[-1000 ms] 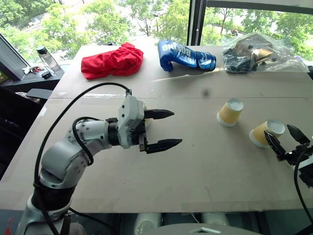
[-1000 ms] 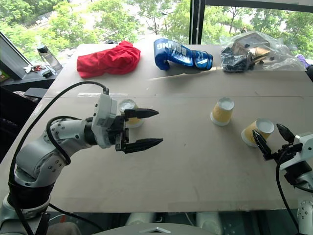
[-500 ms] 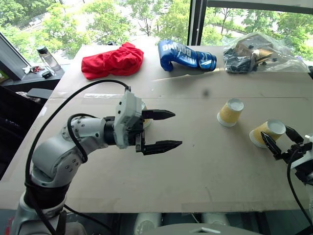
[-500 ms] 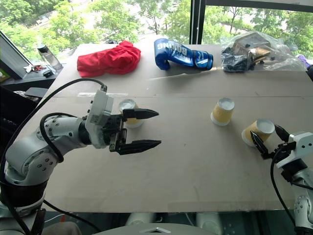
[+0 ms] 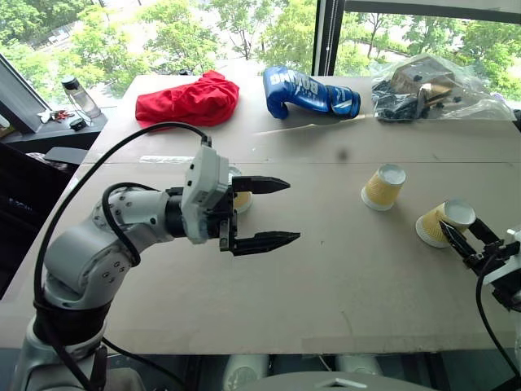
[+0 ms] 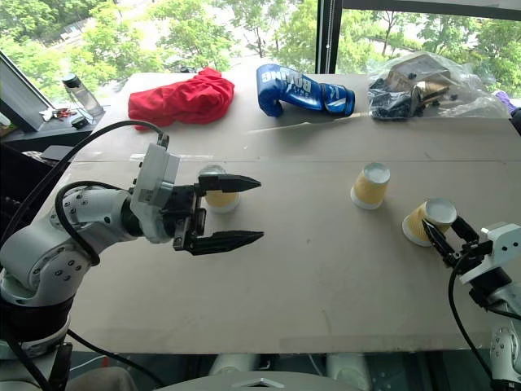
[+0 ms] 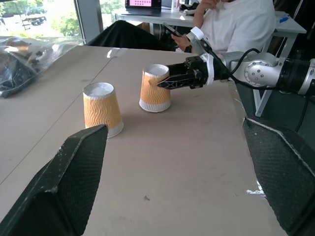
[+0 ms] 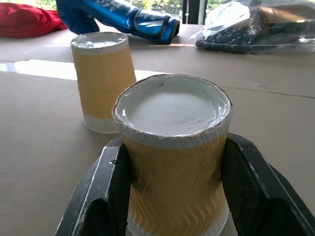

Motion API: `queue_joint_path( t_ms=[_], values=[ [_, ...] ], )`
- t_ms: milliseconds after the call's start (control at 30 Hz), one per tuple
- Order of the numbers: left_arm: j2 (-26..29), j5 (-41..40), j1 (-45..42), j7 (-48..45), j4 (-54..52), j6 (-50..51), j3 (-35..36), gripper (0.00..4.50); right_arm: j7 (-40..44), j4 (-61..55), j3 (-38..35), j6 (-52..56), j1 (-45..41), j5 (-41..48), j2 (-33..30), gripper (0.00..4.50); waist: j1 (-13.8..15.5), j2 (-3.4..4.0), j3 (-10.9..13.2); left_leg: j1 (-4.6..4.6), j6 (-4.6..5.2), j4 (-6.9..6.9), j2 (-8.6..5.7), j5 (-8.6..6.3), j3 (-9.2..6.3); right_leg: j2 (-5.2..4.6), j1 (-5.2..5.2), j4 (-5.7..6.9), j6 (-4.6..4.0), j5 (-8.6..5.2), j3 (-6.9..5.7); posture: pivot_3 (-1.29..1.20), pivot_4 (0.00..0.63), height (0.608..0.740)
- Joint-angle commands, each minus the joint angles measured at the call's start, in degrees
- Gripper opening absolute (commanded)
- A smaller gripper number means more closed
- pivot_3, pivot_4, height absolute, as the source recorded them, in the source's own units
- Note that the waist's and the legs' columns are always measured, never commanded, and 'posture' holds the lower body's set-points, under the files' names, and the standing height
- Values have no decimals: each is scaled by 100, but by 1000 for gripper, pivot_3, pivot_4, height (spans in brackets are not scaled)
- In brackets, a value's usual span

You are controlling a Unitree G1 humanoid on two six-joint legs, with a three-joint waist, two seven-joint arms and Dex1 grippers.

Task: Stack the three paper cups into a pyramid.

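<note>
1. Eye views: three cups on the table — one behind the released left gripper, one mid-table, one grasped by the right gripper. Blue glove reads "BOXING".
2. Left wrist: two cups.
3. Right wrist: two cups.

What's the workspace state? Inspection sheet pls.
Surface: brown board table, bare in front.
Job's things: three paper cups upside down, unstacked: right cup, middle cup, left cup.
Clutter: red cloth, blue boxing glove, plastic bag at far edge.
Grippers: right gripper shut on right cup; left gripper open, empty.
Cables: black cable loops over left arm.
Surroundings: windows, trees; seated person.
</note>
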Motion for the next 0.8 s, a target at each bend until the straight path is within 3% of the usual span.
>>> queue_joint_path(
  t_ms=[33, 167, 333, 533, 800],
  values=[
    [166, 18, 89, -98, -50, -144, 358, 4500, 384, -746, 494, 308, 224, 73, -204, 1838, -17, -1, 0, 0, 0, 0, 3, 0, -1, 2, 0, 0, 0, 0, 0, 0, 150, 740],
    [381, 60, 424, -98, -19, -137, 752, 4500, 241, -1178, 1372, 648, -396, -155, -183, 1838, -137, -13, 8, 9, 0, 2, 7, 0, 6, 6, 1, 11, -1, 1, 12, 0, 150, 740],
    [603, 120, 968, -104, 31, -162, 1274, 4500, -49, -737, 2656, 1248, -2049, -614, 350, 1838, -224, -33, 29, 11, -2, 1, 17, 1, 7, 18, -14, 23, -4, 3, 20, 0, 150, 740],
    [534, 228, 1444, 122, 38, -163, 1608, 4500, -242, -21, 3297, 1336, -3068, -1006, 960, 1838, -102, -51, 45, -27, -27, -1, 14, 15, 1, 13, -42, 11, 0, 0, 15, 0, 150, 740],
    [360, 249, 1722, 459, -84, -199, 1667, 4500, -399, 615, 3412, 1245, -3654, -1296, 1374, 1838, -116, -55, 47, -24, -26, -1, 14, 14, 0, 10, -44, 21, 0, 1, 14, 0, 150, 740]
  ],
)
